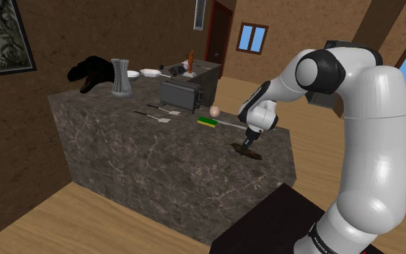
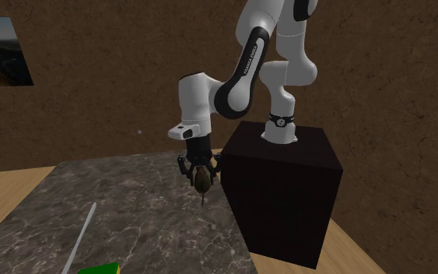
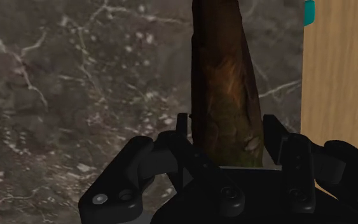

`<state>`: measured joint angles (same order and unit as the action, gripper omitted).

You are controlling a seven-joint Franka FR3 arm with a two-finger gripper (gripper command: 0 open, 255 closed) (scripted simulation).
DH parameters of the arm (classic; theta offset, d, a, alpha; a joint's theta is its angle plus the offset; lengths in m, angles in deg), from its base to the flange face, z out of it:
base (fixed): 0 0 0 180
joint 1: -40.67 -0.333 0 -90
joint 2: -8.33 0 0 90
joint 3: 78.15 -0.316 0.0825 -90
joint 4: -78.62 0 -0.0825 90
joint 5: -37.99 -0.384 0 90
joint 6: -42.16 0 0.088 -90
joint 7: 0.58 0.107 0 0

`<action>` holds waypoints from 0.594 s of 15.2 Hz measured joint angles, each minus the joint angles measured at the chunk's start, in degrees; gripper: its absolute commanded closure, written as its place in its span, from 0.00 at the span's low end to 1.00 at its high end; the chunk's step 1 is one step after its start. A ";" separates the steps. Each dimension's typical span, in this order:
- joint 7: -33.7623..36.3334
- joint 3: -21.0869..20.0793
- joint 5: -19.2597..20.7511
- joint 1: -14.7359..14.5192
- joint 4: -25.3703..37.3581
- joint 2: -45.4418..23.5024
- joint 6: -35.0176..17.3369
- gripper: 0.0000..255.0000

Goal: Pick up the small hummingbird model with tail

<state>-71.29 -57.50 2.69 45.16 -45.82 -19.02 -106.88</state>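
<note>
The tool (image 1: 250, 140) stood over the near corner of the dark marble desk (image 1: 136, 162), at the end closest to the black stand (image 2: 287, 183). Its fingers (image 3: 185, 130) were open on both sides of the small brown hummingbird model (image 3: 225, 76), not yet pinching it. The model's tapered tail pointed away from the tool, toward the desk surface. Whether the model rested on the desk or hung just clear could not be determined. A green sponge (image 1: 209, 122) and a toaster (image 1: 179, 94) lay farther along the desk.
</note>
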 measured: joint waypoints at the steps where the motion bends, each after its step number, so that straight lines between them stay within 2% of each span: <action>1: 0.00 0.00 0.00 0.00 0.00 0.00 0.00 1.00; 5: -0.01 -0.02 -0.02 0.00 -0.01 -0.01 -0.02 1.00; 9: 1.46 1.24 1.76 -0.95 -0.53 2.06 1.34 1.00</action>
<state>-69.84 -56.26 4.45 44.21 -46.34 -16.97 -105.54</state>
